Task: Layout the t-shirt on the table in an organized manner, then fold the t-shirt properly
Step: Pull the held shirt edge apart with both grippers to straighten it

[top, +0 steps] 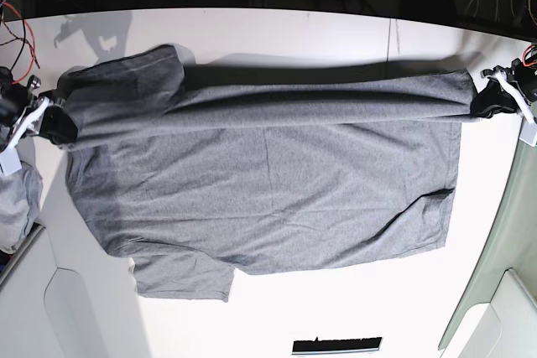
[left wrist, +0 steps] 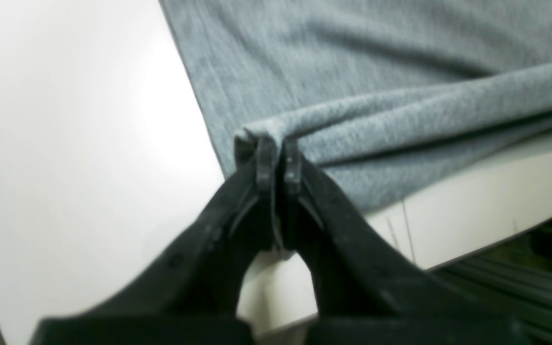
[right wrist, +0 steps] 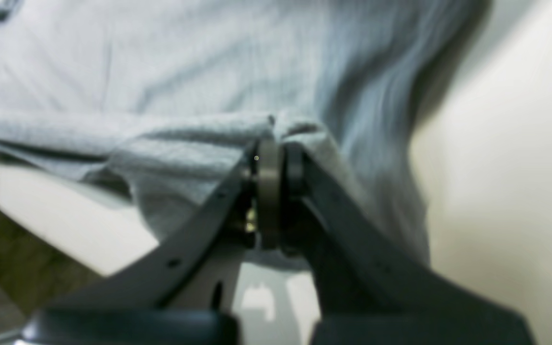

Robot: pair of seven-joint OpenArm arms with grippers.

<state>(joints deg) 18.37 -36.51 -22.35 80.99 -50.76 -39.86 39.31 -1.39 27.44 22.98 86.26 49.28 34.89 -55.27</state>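
Grippers [left wrist: 278, 163] [right wrist: 276, 165] pinch t-shirt [top: 268, 173] at opposite table [top: 377, 308] edges.

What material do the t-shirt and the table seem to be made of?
The t-shirt: probably a soft cotton knit; heathered grey, matte, drapes in folds. The table: smooth white surface with a slight sheen, perhaps laminate; the exact material cannot be told.

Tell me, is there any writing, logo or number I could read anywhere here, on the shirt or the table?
None can be read in any view.
The t-shirt is plain grey, no print or label showing.
The table is bare white.
A dark strip at the table's near edge is too small to tell whether it bears text.
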